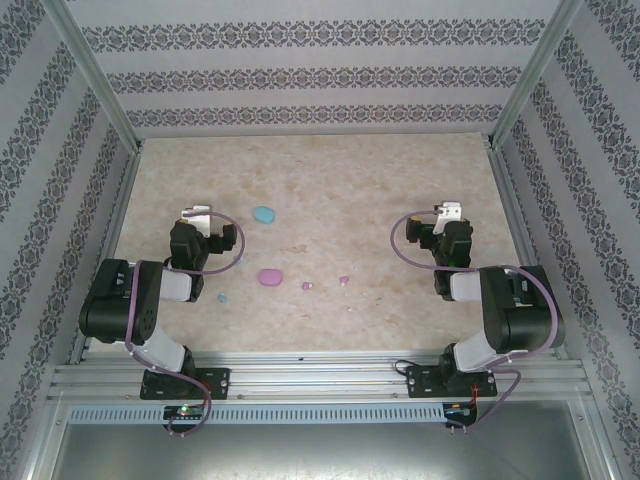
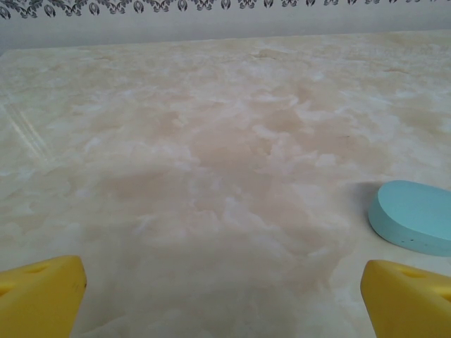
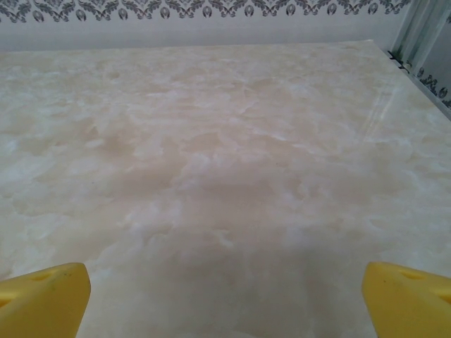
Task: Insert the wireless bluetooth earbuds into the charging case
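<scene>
A turquoise oval case (image 1: 264,214) lies on the table just right of my left gripper (image 1: 196,213); in the left wrist view the same case (image 2: 414,216) sits at the right edge, beyond the yellow fingertips (image 2: 42,290). A pink oval case (image 1: 270,277) lies near the table's middle front. Two tiny pink earbuds (image 1: 307,286) (image 1: 344,280) rest to its right, and a small light blue earbud (image 1: 222,297) to its left. My left gripper (image 2: 224,296) stands open over bare table. My right gripper (image 1: 449,212) (image 3: 225,296) is open too, with nothing between its fingers.
The marbled beige table (image 1: 330,180) is fenced by patterned walls (image 1: 300,75) and metal frame posts (image 1: 95,70). The right wrist view has the table's right edge and a post (image 3: 423,42) at its far right.
</scene>
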You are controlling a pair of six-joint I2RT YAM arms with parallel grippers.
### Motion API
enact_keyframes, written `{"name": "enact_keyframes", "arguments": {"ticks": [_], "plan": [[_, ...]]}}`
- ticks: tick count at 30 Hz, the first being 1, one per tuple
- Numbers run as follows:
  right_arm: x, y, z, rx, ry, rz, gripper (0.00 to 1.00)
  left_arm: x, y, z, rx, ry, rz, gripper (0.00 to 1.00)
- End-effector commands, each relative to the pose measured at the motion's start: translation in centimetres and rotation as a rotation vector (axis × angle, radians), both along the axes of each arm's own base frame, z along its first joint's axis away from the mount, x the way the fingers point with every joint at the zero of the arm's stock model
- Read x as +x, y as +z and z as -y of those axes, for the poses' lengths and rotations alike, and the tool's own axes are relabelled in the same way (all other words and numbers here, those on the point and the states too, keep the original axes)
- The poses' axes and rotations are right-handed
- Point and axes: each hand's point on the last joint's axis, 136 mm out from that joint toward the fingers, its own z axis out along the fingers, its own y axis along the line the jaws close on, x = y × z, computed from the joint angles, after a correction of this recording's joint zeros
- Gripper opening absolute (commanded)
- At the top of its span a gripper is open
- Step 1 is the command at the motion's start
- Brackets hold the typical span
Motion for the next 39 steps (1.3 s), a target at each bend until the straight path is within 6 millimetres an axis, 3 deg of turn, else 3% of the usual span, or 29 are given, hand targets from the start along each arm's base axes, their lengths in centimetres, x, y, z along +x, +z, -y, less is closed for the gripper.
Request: {"name": "enact_keyframes", "arguments": {"ticks": [1,4,9,13,16,18,23,28,33,39], "plan": [[0.4,1.1,-0.4,0.000,0.026,0.031,0.98,-0.2,0.3,0.0,0.003,-0.011,-0.002,1.00],[0.1,2.3,0.1,-0.001,-0.009,0.054,0.98,-0.7,1.8,-0.5,0.002,0.023,0.017,1.00],[-1.0,6.5,-0.7,0.024,0.006,0.008,0.98,-1.6,6.1,-2.5,-0.046,0.160,-0.025,1.00],[-2.2,9.2,-3.7,-0.014,0.028,-0.090,0.98,-3.0,8.5,-2.7,-0.107,0.209,-0.144,1.00],[-3.2,9.4,-8.8,-0.073,0.150,-0.195,0.96,-4.6,9.0,-1.2,-0.171,0.160,-0.299,1.00],[-4.0,9.1,-13.4,-0.108,0.270,-0.247,0.96,-6.1,8.7,0.3,-0.206,0.099,-0.429,1.00],[-7.0,6.5,-25.3,-0.174,0.601,-0.390,0.93,-10.2,7.3,0.8,-0.213,0.107,-0.725,1.00],[-9.9,2.5,-33.4,-0.385,0.805,-0.539,0.93,-12.7,5.8,1.5,-0.254,0.106,-0.841,1.00],[-12.0,-2.1,-38.1,-0.458,1.007,-0.695,0.91,-13.8,5.0,3.3,-0.352,0.038,-0.804,1.00],[-11.5,-3.8,-39.7,-0.505,1.082,-0.719,0.91,-13.6,4.5,5.7,-0.473,-0.059,-0.784,1.00]]}}
